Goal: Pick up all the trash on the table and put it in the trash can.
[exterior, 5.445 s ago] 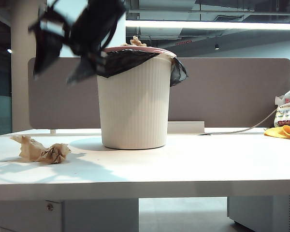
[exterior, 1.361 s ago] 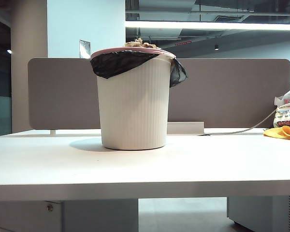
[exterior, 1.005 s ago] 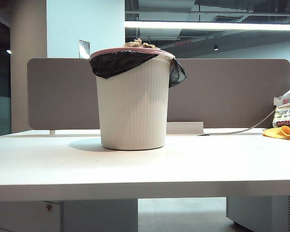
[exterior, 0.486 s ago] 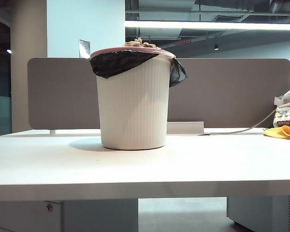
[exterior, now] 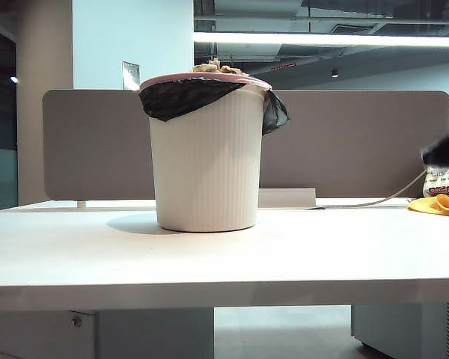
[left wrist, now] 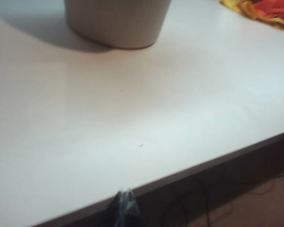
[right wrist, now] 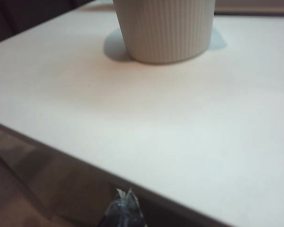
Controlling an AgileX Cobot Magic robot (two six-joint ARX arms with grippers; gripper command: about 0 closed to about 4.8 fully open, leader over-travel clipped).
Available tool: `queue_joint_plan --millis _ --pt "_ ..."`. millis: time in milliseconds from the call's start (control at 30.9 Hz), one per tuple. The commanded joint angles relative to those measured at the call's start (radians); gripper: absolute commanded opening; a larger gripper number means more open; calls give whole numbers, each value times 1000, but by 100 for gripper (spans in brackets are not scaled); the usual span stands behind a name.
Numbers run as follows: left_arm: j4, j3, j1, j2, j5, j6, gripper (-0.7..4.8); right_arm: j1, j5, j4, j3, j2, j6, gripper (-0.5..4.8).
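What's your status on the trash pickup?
Left gripper and right gripper shut, empty. Trash heaped in trash can. Table unobstructed.

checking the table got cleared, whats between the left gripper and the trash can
Only bare white table lies between the shut left gripper and the trash can, as the left wrist view shows; no paper wads there.

A grey-brown divider panel (exterior: 344, 142) with rounded corners is set along the far side of the desk; behind it a pale blue wall (exterior: 131, 37) is seen. A long ceiling light strip (exterior: 329, 39) is lit under dark ceiling beams. Dim floor is glimpsed below the desk
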Motion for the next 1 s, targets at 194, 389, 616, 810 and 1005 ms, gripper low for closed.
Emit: queue_joint_plan --millis 194,389,616,810,1005 --pt "48 -42 0 -1 -24 -5 -5 0 44 -2 -31 1 5 -5" --pt "45 -42 0 -1 -29 -33 2 0 43 -57 -31 0 8 4" --pt "45 -42 0 -1 -29 -33 2 0 44 -58 -31 0 8 4" --pt "44 -42 11 -25 -24 -33 2 -5 46 -69 -31 -25 8 4" --pt "42 -41 173 -156 29 -33 2 -107 17 -112 -31 -173 8 4"
